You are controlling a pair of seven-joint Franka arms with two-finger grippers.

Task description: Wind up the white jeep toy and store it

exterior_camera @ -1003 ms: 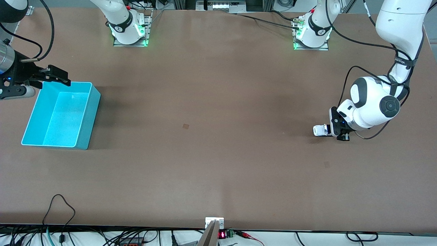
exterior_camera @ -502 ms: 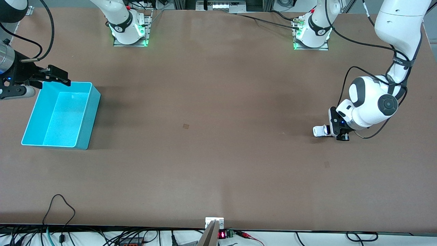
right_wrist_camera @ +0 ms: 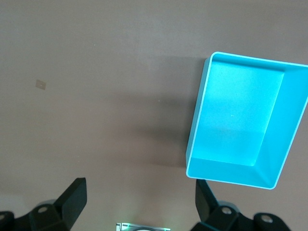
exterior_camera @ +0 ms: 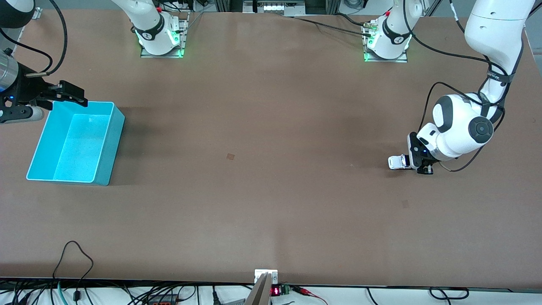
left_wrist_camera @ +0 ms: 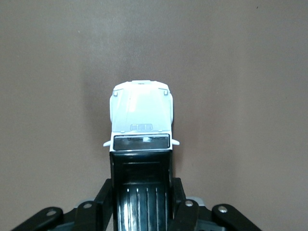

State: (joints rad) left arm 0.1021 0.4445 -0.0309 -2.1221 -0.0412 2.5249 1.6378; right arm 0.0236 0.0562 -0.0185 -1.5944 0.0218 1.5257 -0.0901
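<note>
Item: white jeep toy [exterior_camera: 397,162]. Location: on the desk at the left arm's end, well apart from the cyan bin [exterior_camera: 76,142], which sits at the right arm's end.

Left gripper [exterior_camera: 417,163]: down at desk level, fingers [left_wrist_camera: 107,199] closed against both flanks of the toy's black rear section; the white bonnet points away from the wrist, toward the bin's end of the desk. All wheels appear to rest on the desk.

Right gripper [exterior_camera: 67,94]: waits above the bin's farther corner, fingers [right_wrist_camera: 72,196] spread wide, holding nothing.

Step in hand, as judged: winding. Done well, the toy is pressed lightly down so the wheels bite, drawn straight back along its own axis, and kept square between the fingers; a skewed pull would likely let it twist or skid. The grip should stay firm until the toy has been drawn back.

Writing: small lettering on a band of the left arm [exterior_camera: 501,78], not legible; no readable marking on toy or bin.
</note>
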